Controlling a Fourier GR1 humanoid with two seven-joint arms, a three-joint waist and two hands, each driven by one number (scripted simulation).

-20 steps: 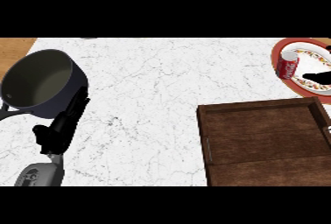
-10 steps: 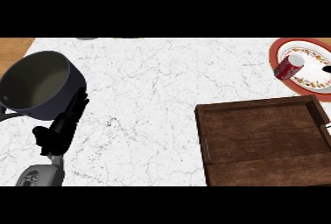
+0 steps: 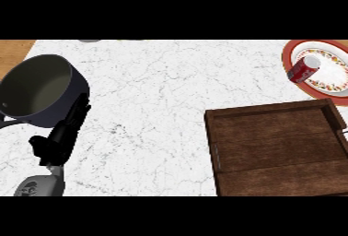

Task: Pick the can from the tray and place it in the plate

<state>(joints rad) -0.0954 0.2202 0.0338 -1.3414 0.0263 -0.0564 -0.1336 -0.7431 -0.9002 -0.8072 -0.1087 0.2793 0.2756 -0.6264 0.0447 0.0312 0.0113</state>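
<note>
The can [image 3: 303, 69] lies on the plate [image 3: 338, 88]; my left hand [image 3: 62, 136] rests straight-fingered beside the pot [image 3: 37, 90]; I should keep my hands clear.

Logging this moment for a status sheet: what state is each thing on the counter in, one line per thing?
Red can: lying tilted on the plate, no hand on it.
Round red-rimmed patterned plate: holds the can.
Dark brown wooden tray: nothing in it.
Dark grey pot: upright, nothing visible inside.
Left hand: open, fingers straight, beside the pot.
Right hand: not in view.
</note>
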